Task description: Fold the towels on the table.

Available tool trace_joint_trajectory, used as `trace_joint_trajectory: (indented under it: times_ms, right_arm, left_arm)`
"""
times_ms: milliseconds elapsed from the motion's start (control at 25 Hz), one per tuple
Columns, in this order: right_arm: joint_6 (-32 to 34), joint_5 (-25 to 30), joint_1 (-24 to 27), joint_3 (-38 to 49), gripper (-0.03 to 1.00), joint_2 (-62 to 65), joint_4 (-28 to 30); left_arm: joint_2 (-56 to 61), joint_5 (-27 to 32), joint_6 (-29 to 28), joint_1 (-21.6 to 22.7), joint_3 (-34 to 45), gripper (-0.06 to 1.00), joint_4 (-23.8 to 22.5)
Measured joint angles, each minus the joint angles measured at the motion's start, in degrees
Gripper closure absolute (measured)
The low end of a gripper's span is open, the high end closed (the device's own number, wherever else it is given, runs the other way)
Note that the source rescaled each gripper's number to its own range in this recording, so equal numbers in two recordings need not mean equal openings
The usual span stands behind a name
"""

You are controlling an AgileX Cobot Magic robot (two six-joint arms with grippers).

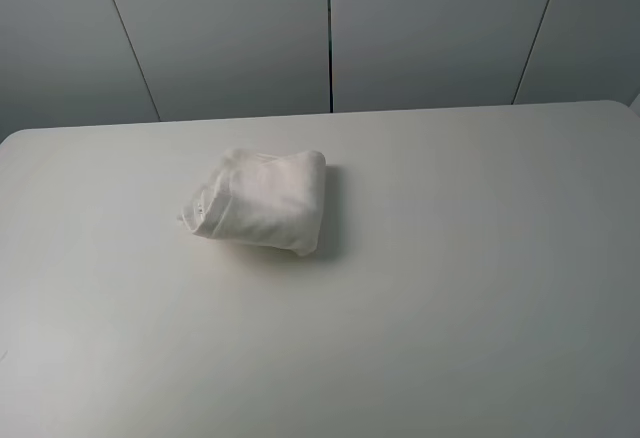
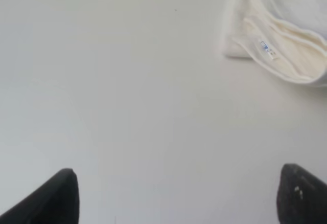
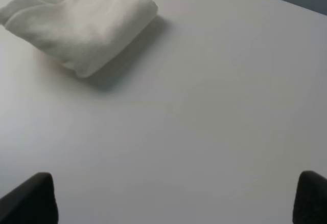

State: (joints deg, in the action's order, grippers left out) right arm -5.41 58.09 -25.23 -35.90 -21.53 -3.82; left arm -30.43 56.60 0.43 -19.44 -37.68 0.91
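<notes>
From the high camera, the white terry-cloth towel (image 1: pixel 262 201) sits bundled left of centre on the plain white matte table (image 1: pixel 480 288), long axis roughly left-right, no arm in view. The left gripper (image 2: pixel 176 193), spread wide and empty, sees its labelled edge closer. The right gripper (image 3: pixel 173 196), equally spread, faces the rounded fold; no containers appear.

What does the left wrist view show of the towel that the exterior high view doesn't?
Only the left wrist view shows the small white label with dark print on the towel, the layered open edges beside it, and the left gripper, jaws wide apart over bare table.

Only the exterior high view shows the whole towel as one compact bundle left of the table's middle, plus the grey wall panels; neither arm appears there.

Both show the towel lying bunched on the white table, untouched.
</notes>
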Motion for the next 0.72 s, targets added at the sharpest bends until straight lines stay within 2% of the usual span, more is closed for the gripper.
trace_joint_trajectory:
  times_ms: [240,480,720]
  right_arm:
    - [0.0,3.38,0.0,3.04,-0.03,11.56,0.0]
    - [0.24,5.2,0.0,6.08,-0.03,20.23,-0.84]
    - [0.24,4.93,0.0,6.43,-0.03,21.43,-1.55]
  left_arm:
    - [12.41,0.81,-0.1,0.0,5.55,-0.05,2.08]
    - [22.97,3.03,-0.43,0.0,7.02,-0.05,2.33]
    - [29.99,5.16,-0.43,0.0,8.37,-0.05,2.45]
